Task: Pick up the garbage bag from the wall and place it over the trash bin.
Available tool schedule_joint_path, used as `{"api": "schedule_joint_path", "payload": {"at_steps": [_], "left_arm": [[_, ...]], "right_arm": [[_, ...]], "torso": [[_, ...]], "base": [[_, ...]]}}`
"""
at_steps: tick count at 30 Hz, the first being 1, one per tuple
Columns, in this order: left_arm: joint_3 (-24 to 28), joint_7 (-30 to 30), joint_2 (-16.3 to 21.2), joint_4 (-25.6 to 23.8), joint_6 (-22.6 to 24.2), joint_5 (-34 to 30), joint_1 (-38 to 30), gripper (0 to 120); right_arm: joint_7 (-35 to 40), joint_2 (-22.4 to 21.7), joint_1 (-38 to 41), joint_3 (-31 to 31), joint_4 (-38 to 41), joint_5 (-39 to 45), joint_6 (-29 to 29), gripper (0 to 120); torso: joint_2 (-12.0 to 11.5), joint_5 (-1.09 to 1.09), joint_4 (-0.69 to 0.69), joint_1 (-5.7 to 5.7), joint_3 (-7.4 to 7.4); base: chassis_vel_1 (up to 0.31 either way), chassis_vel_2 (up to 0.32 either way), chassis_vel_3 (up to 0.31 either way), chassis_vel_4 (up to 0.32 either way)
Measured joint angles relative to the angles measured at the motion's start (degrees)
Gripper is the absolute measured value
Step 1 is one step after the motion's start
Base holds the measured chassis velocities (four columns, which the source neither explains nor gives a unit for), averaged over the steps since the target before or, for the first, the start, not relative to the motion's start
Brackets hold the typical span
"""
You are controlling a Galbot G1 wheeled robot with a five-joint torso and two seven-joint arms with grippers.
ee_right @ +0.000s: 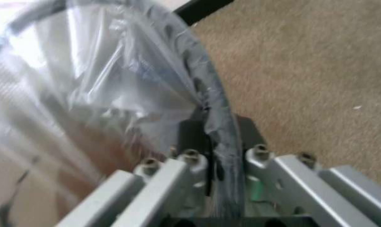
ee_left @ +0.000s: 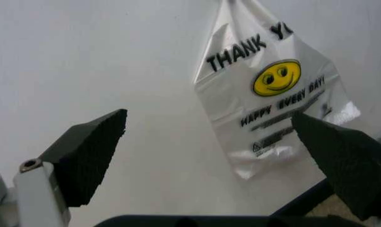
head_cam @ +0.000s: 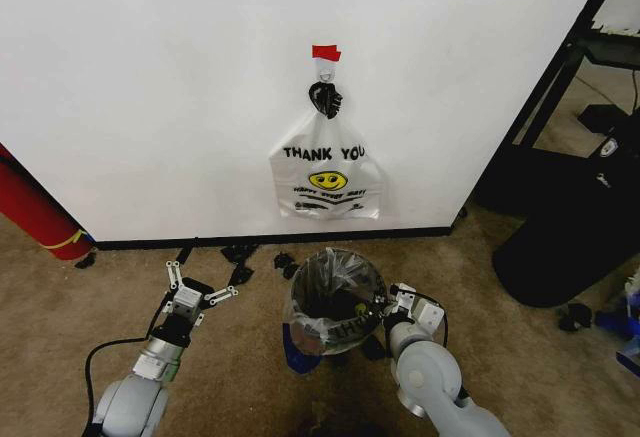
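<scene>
The garbage bag (head_cam: 335, 302) is draped over the trash bin (head_cam: 345, 342) below the wall (head_cam: 150, 87), its rim pinched by the right end effector (head_cam: 385, 309), while the left end effector (head_cam: 200, 285) gapes wide, empty, well apart.

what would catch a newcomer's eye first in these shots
Probably the white "THANK YOU" smiley bag hanging from a hook on the wall under a red tape strip. Below it, the trash bin wears a translucent garbage bag, its rim pinched by the right gripper; the left gripper waits open beside.
</scene>
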Motion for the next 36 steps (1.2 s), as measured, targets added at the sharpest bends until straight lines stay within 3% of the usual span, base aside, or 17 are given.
{"api": "schedule_joint_path", "payload": {"at_steps": [17, 19, 22, 23, 27, 28, 29, 36], "left_arm": [[0.0, 0.2, -0.2, 0.3, -0.7, -0.2, 0.2, 100], [0.1, -0.2, -0.7, -0.3, -1.1, -1.5, 0.1, 100], [0.7, -1.1, -2.0, -4.1, 0.0, -7.9, 0.2, 100], [0.7, -1.1, -2.0, -4.1, 0.0, -7.9, 0.2, 100], [3.8, -2.1, -4.5, -10.5, 4.5, -22.3, 1.6, 100], [4.3, -2.3, -5.3, -11.6, 5.3, -24.5, 2.0, 100], [4.4, -2.2, -6.1, -12.3, 5.7, -25.3, 2.5, 100], [2.9, -0.1, -9.5, -12.8, 4.7, -21.6, 4.0, 100]], "right_arm": [[0.4, -5.2, -4.7, 0.3, 9.1, -0.2, -2.1, 73], [-3.6, -5.6, -6.2, 0.3, 10.2, -5.7, 3.5, 81], [-16.0, -4.6, -7.6, 0.7, 8.5, -18.8, 21.2, 92], [-16.0, -4.6, -7.6, 0.7, 8.5, -18.8, 21.2, 92], [-33.7, 0.5, -6.4, 5.2, -1.8, -39.1, 46.8, 100], [-36.7, 1.6, -6.3, 6.5, -3.6, -41.4, 50.7, 100], [-38.1, 2.5, -6.6, 7.1, -4.5, -42.7, 52.9, 100], [-34.3, 4.1, -10.1, 7.9, -1.5, -45.6, 51.0, 100]], "torso": [[0.0, -0.02, -0.02, 0.01, 0.0], [0.0, -0.04, -0.01, 0.01, 0.0], [0.0, -0.03, -0.02, 0.01, 0.0], [0.0, -0.03, -0.02, 0.01, 0.0], [0.0, -0.01, -0.01, 0.01, 0.0], [0.0, -0.01, -0.01, 0.01, 0.0], [0.0, 0.0, -0.01, 0.01, 0.0], [0.0, -0.03, -0.02, 0.01, 0.0]], "base": [[0.0, 0.0, 0.0, 0.0], [0.0, 0.0, 0.0, 0.0], [0.0, 0.0, 0.0, 0.0], [0.0, 0.0, 0.0, 0.0], [0.0, 0.0, 0.0, 0.0], [0.0, 0.0, 0.0, 0.0], [0.0, 0.0, 0.0, 0.0], [0.0, 0.0, 0.0, 0.0]]}}
